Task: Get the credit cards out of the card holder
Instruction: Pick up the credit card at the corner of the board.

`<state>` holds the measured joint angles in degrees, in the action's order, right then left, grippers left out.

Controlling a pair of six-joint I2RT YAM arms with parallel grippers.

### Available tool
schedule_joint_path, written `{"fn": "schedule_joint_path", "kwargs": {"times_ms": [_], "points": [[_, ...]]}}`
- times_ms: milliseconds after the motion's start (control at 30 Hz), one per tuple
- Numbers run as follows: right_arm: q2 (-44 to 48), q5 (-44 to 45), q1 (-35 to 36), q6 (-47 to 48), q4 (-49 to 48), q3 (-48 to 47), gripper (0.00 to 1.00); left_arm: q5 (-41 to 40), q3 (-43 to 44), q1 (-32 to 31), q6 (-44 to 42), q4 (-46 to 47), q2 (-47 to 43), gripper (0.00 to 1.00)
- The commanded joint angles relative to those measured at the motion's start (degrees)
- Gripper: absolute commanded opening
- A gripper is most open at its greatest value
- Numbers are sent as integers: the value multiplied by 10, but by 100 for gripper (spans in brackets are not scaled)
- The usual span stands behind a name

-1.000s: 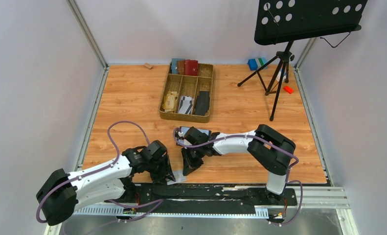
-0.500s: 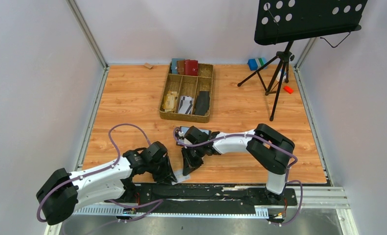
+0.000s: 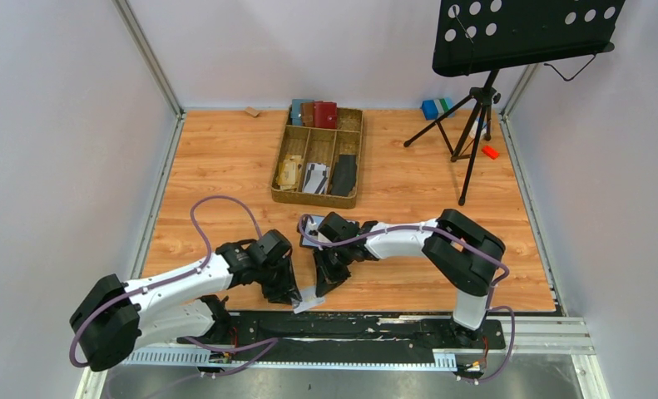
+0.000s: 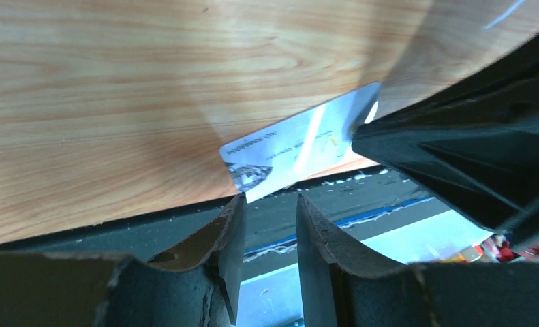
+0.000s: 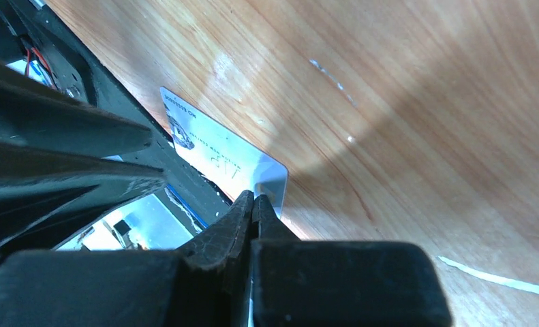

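Thin, stiff, likely slippery, a credit card [image 4: 300,153] lies flat at the desk's [image 3: 225,166] 6 o'clock edge (best pinched by its corner). The left claw [image 4: 270,204] hangs half-open there, holding nothing; the right claw [image 5: 253,197], shut, touches the other end.

Credit card [image 4: 299,147], centre of the left wrist view:
- One line of small dark print along its upper-left edge, upside down. It looks to begin "NO", then a row of digits too small to make out.
- A shorter second line mid-card, blurred and unreadable.
- A dark emblem at its lower-left corner, no lettering legible.

Right wrist view, centre-left: the same "NO" line runs sideways on the card, digits not legible.

Top external view: nothing readable.
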<state>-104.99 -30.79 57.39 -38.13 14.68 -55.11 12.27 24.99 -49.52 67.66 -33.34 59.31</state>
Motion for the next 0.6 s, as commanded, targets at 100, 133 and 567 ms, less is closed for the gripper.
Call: {"fn": "schedule_joint_path", "kwargs": {"times_ms": [100,133,567], "points": [[48,18,-3,30,20,2,0,-60,106,-1,-101,-111,33,40],[57,20,-3,31,17,2,1,-61,113,0,-107,-115,38,41],[286,152,15,132,70,58,36,-90,224,66,-266,-106,167,5]]}}
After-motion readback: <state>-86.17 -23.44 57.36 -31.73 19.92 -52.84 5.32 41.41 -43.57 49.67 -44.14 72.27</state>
